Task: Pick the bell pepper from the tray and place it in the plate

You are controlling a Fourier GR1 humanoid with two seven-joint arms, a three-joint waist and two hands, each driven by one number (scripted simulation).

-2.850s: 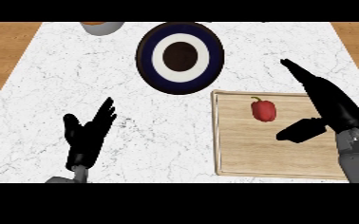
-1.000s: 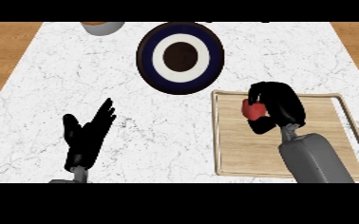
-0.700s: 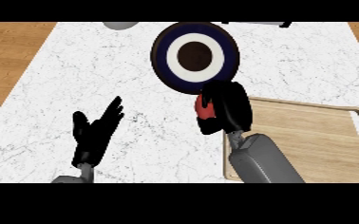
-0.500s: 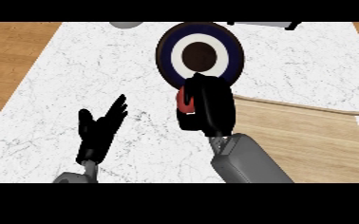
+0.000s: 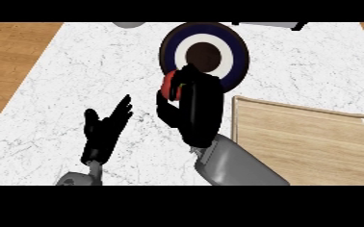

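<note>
The robot's right hand (image 5: 195, 110) holds a red bell pepper (image 5: 169, 86) over a white marble kitchen counter (image 5: 78, 72), its black fingers and thumb curled round the fruit. Only a red patch of it shows, at the hand's upper left side. The pepper is off the tray and is held just in front of the near left edge of the plate (image 5: 241, 53), which lies just beyond the hand's fingertips. Whether the pepper touches the plate's rim cannot be told from this angle.

The plate is round, with a navy rim, a white ring and a dark brown centre, and the top of the hand overlaps its near edge. The wooden tray (image 5: 298, 144) lies to the right of the hand, just beside the grey forearm (image 5: 238, 166) that comes up from the lower edge. The part of its surface in view is bare.

The left hand (image 5: 105, 131) rests well to the left of the right hand and lower in the view, open, with its fingers spread and pointing up and to the right. It touches nothing.

Far beyond both hands, a grey rounded object (image 5: 128, 24) is cut off by the top edge of the view, too little of it in view to name. A wooden surface (image 5: 21, 53) shows past the counter's left side.
</note>
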